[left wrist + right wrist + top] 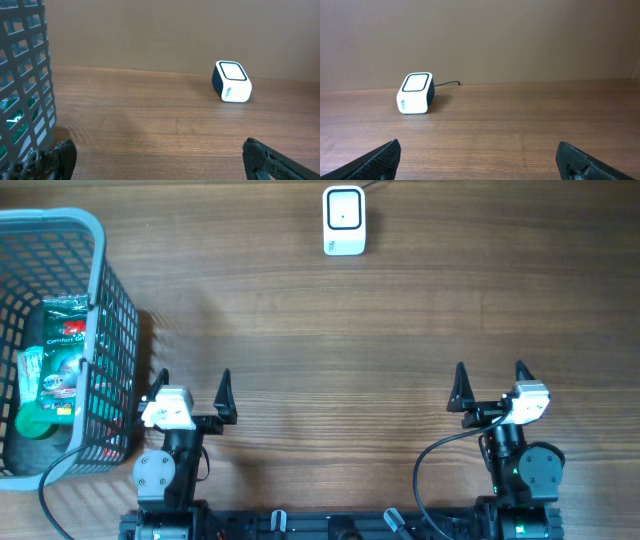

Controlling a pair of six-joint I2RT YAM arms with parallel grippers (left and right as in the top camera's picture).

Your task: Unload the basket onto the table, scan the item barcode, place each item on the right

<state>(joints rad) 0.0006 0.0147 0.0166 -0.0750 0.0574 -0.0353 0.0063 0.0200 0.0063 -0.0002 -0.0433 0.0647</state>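
A white barcode scanner with a pale, dark-framed window stands at the table's far edge; it also shows in the left wrist view as the scanner and in the right wrist view as the scanner. Green packaged items lie in the grey basket at the left; no barcode is readable. My left gripper is open beside the basket, nothing between its fingers. My right gripper is open over bare wood, its fingertips wide apart.
The basket's mesh wall rises close to the left gripper's left finger. A dark cable runs from the scanner toward the back. Bare wooden tabletop lies between the arms and the scanner.
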